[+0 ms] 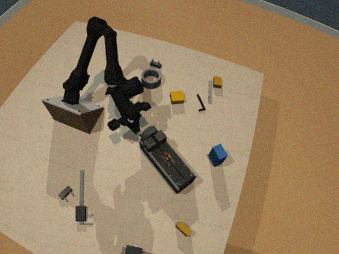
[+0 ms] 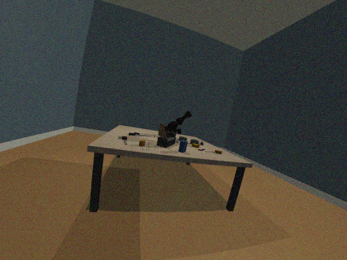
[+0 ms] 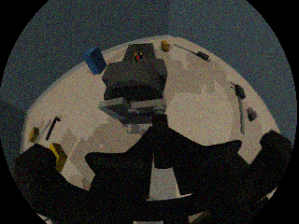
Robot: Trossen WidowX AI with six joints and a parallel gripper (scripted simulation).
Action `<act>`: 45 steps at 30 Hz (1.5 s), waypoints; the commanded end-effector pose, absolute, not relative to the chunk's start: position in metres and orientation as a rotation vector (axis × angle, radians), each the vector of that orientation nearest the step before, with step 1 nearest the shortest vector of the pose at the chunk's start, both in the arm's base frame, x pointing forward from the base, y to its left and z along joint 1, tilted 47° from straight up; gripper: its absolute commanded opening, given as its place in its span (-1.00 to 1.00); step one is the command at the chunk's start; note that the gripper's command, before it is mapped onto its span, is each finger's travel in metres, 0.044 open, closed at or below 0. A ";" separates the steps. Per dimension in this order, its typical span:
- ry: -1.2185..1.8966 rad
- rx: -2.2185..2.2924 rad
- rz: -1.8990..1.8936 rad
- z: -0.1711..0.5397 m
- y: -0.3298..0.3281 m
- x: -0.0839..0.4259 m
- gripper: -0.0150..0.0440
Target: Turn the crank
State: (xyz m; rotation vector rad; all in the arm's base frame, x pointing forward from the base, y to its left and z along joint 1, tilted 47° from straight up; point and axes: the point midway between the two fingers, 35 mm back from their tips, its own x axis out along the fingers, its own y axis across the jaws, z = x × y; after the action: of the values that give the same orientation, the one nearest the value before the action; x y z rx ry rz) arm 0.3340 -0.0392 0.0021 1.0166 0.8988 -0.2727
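Note:
The machine [image 1: 180,169] [image 2: 165,142] [image 3: 135,72] is a long dark box with raised blocks at its crank end. Its red pointer [image 1: 165,153] [image 3: 137,58] sits a little off the brass zero marks [image 1: 168,157] [image 3: 141,53], on the crank side. My gripper [image 1: 137,130] [image 3: 157,129] is at the crank end, shut on the dark crank handle [image 3: 160,120]. The fingers meet it from both sides in the wrist view and hide part of it. The exterior view is too distant to show the grip.
A blue block [image 1: 218,155] [image 2: 182,146] [image 3: 95,61] stands beside the machine. A grey ring [image 1: 151,78] and a yellow block [image 1: 177,97] lie near the arm. A black L-shaped piece [image 1: 201,103], an orange block [image 1: 184,228] and dark-headed bars [image 1: 81,213] [image 1: 133,251] lie farther out.

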 end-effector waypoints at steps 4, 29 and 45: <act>0.888 1.017 -0.276 0.013 -0.047 0.335 -0.49; 0.887 1.017 -0.276 0.029 -0.048 0.341 -0.49; 0.887 1.017 -0.276 0.034 -0.047 0.344 -0.49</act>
State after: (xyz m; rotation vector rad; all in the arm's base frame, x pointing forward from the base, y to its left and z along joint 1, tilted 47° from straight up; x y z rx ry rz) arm 0.3403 -0.0471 0.0253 1.0148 0.9066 -0.2869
